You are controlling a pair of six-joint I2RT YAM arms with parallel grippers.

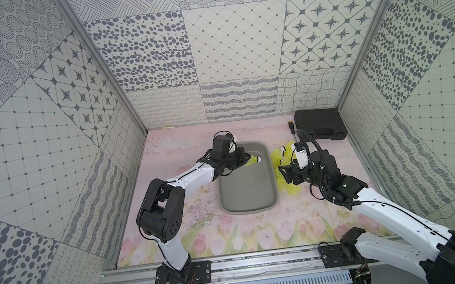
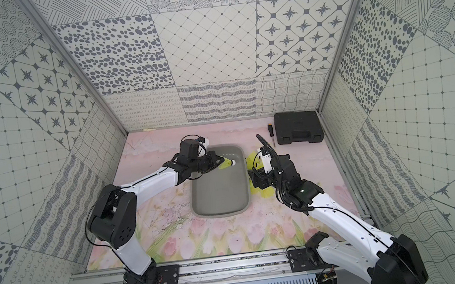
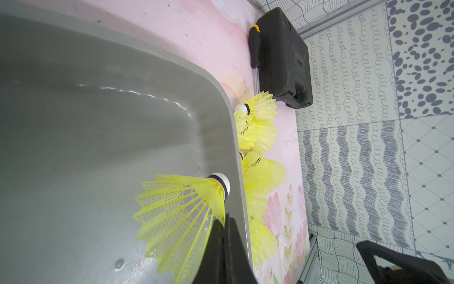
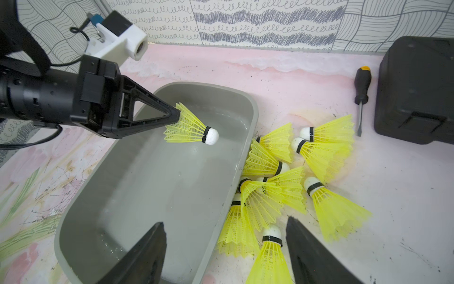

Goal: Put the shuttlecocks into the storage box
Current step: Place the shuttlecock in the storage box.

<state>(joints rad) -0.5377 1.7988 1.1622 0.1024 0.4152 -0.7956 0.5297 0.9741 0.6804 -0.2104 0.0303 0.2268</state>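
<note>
We noted the left pincer (image 4: 175, 115) clamped on one shuttlecock (image 4: 192, 129) over the storage box (image 4: 159, 184); the right pincer (image 4: 224, 221) gaped above loose shuttlecocks (image 4: 326, 152).

left arm (image 1: 192, 179) and right arm (image 1: 382, 212): white link shells, black joint housings, thin black cables along the links. black base plates (image 1: 182, 273) carry screws. fingers (image 4: 172, 115) are black triangular open frames.

Shuttlecocks (image 4: 262, 204) lie heaped just right of the storage box (image 4: 147, 186).

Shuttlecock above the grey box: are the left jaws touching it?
Touching. The right wrist view shows the left jaws pinching the shuttlecock by its skirt.
</note>
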